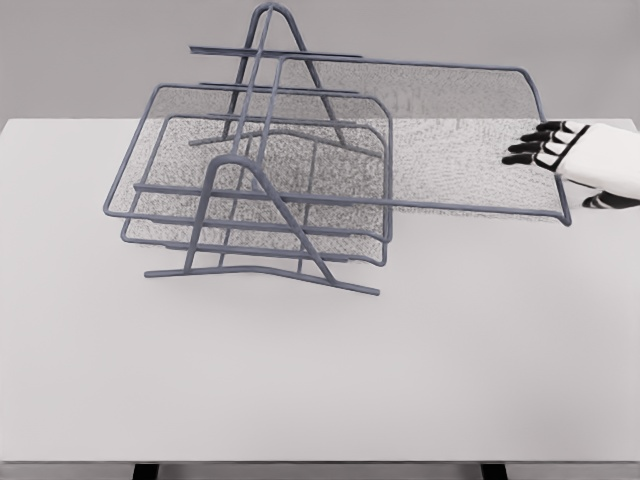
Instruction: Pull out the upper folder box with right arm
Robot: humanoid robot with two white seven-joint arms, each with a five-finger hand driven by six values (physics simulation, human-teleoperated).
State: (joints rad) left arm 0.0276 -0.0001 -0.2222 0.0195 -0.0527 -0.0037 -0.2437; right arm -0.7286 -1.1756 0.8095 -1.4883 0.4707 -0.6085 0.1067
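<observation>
From the head view, a white table (320, 380) fills most of the scene, its far edge running against a grey wall. On the far left part of the table stands a grey wire rack (262, 200) with two A-shaped end frames, one toward the near side and one toward the far edge. Two mesh trays sit stacked within the frames, a middle tray (250, 150) and a bottom tray (240, 225) just above the table.

The top tray (440, 135) is drawn well out toward the right edge of the table. Its left end is between the rack's frames, and its long mesh body stretches rightward, with its right rim close to the right edge.

The right hand (560, 150) comes in from the right edge, white with black fingertips (525, 150). Its fingers are loosely extended and point left over the top tray's right rim. They sit at or just above that rim; I cannot tell whether they touch it. The thumb shows lower down, beside the tray's near right corner. The hand appears to be holding nothing.
</observation>
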